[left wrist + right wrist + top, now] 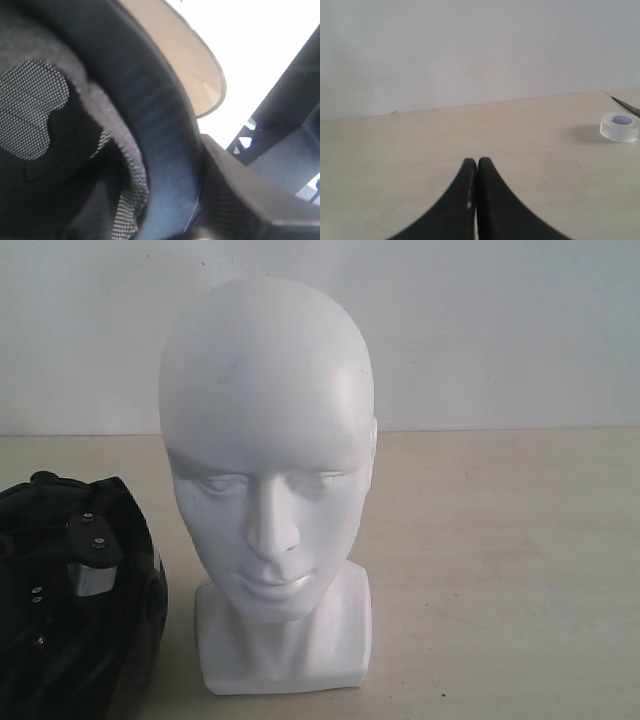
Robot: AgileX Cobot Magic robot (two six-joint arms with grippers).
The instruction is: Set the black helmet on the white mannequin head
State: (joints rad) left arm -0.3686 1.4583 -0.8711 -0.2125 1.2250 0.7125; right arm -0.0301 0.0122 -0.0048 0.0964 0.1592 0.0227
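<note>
The white mannequin head [268, 480] stands upright on its base block in the middle of the table, face toward the exterior camera. The black helmet [80, 600] sits at the lower left beside it, apart from the head, with my left gripper's screwed plate showing against it. In the left wrist view the helmet's rim [160, 150], padded lining [35, 115] and tinted visor [200, 70] fill the frame. My left gripper [170, 205] is closed over that rim, with one finger [240, 200] on the outside. My right gripper [477, 162] is shut on nothing, low over bare table. Only part of my left gripper shows in the exterior view.
A clear tape roll [619, 126] lies on the beige table [500, 570], with a thin dark tool [626, 106] behind it. A white wall [500, 330] runs along the table's far edge. A dark frame strut [285, 100] shows beyond the helmet.
</note>
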